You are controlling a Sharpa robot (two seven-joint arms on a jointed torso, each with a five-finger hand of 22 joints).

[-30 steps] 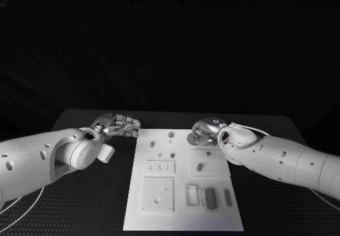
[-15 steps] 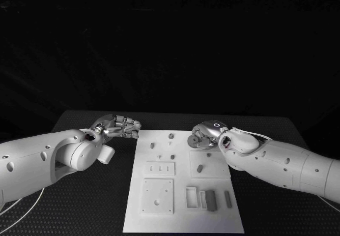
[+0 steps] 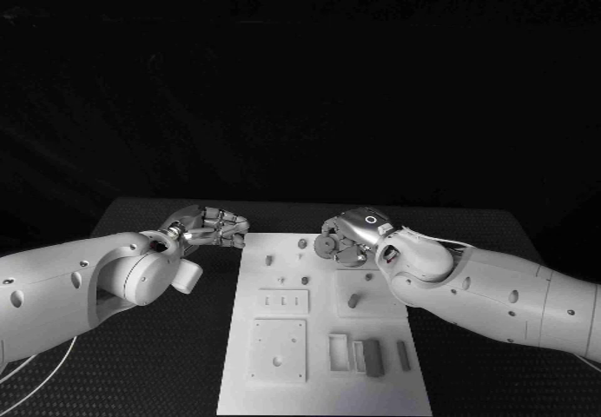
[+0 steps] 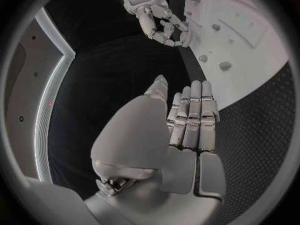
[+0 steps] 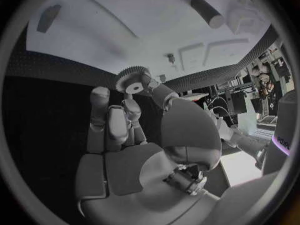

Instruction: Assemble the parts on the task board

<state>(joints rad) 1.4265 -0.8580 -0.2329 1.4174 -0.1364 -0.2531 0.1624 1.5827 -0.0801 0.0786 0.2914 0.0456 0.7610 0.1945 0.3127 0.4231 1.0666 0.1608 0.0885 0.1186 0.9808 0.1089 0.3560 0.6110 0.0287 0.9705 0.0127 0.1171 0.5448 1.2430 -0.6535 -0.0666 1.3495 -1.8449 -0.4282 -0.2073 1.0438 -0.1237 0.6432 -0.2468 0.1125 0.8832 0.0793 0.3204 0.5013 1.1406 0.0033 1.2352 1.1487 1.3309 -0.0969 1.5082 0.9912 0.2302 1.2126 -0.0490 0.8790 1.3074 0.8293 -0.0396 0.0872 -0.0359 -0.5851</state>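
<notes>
Grey and toothed, the small gear (image 5: 133, 82) sat pinched in the right hand (image 3: 348, 236) over the white task board's (image 3: 323, 382) far end. Left hand (image 3: 209, 226) hovered curled, holding nothing, beside the board above the bench. It would want lowering level onto its peg, I'd say.

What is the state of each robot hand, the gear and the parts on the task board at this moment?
Right robot hand: pinches the gear, held above the far end of the task board.
Gear: toothed wheel with a centre hole, between fingertips, not yet mounted.
Left robot hand: fingers curled in, holds nothing, over the table beside the board's far left corner.
Task board: lies flat on the table.
Dark bar parts: lie in the board's near right area.
</notes>
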